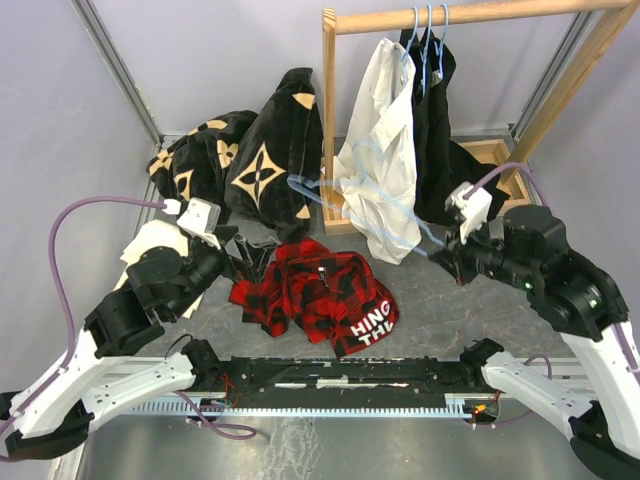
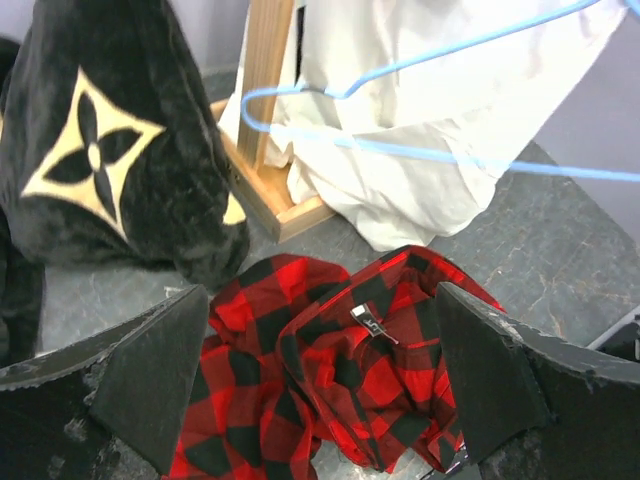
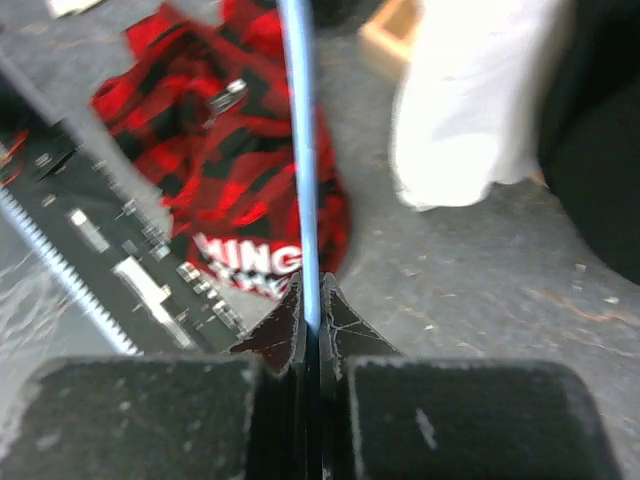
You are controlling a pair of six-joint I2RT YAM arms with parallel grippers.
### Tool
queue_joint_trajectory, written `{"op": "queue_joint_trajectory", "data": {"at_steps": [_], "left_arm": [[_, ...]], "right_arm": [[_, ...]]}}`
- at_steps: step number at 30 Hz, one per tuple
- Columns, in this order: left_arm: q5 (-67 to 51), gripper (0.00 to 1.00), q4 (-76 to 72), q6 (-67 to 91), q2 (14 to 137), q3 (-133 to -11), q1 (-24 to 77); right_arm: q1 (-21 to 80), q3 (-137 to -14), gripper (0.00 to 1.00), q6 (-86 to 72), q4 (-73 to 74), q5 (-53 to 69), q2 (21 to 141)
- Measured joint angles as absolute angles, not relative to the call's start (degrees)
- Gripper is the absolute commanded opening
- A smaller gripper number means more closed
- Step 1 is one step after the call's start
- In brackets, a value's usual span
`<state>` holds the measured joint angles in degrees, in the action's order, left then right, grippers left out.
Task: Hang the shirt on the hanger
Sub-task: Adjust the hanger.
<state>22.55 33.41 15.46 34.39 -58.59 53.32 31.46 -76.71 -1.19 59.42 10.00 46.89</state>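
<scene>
The red-and-black plaid shirt (image 1: 315,295) lies crumpled on the grey table, its white lettering at the near right. My left gripper (image 1: 245,262) hovers at its left edge, open. In the left wrist view the collar with its label (image 2: 365,322) sits between the wide fingers (image 2: 150,370), nothing held. My right gripper (image 1: 447,255) is shut on the light-blue wire hanger (image 1: 425,232), which reaches left above the shirt, hook toward the white shirt on the rail. The right wrist view shows the hanger wire (image 3: 300,150) pinched in the gripper (image 3: 312,290), with the shirt (image 3: 230,160) below.
A pale wooden clothes rail (image 1: 330,120) stands at the back, carrying a white shirt (image 1: 385,150), a black garment (image 1: 435,140) and more blue hangers (image 1: 425,30). Black fabric with tan flowers (image 1: 265,150) is heaped back left. A black mounting bar (image 1: 340,375) runs along the near edge.
</scene>
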Motion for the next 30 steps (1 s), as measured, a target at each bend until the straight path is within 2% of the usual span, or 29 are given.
{"op": "queue_joint_trajectory", "data": {"at_steps": [14,30], "left_arm": [[4.8,0.94,34.9,4.8,38.4,-70.9,53.3],[-12.8,0.93,39.9,1.4,38.9,-76.1,53.3]], "right_arm": [[32.2,-78.5,0.00,0.6,70.5,34.1,42.6],[32.2,-78.7,0.00,1.6,72.1,48.3,44.7]]}}
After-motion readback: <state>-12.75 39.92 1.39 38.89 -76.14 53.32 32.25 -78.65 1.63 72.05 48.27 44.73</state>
